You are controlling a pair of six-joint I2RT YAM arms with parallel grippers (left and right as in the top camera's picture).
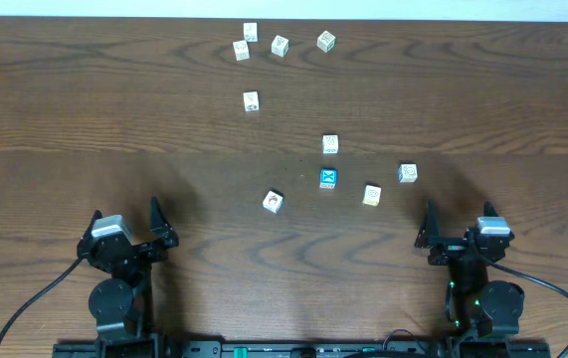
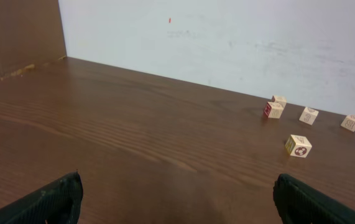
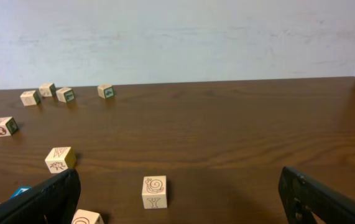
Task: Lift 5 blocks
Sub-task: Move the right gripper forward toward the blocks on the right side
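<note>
Five blocks lie spread across the middle of the table. They are a blue one with a white X (image 1: 328, 179), one with a reddish-brown picture (image 1: 273, 202), a yellowish one (image 1: 372, 195) and two cream ones (image 1: 408, 173) (image 1: 330, 144). My left gripper (image 1: 127, 221) rests open near the front edge, well left of them; its wrist view (image 2: 177, 205) shows none of the five. My right gripper (image 1: 460, 224) is open too, just short of the cream snail block (image 3: 154, 191). The yellowish block (image 3: 87, 218), the blue one (image 3: 20, 191) and the other cream block (image 3: 61, 159) lie to its left.
Several other whitish cubes sit far back: a cluster (image 1: 242, 49) (image 1: 280, 45), a green-marked one (image 1: 326, 41) and a lone cube (image 1: 251, 100). The left wrist view shows them as the cluster (image 2: 273, 110) and the lone cube (image 2: 298, 145). A white wall stands behind the table.
</note>
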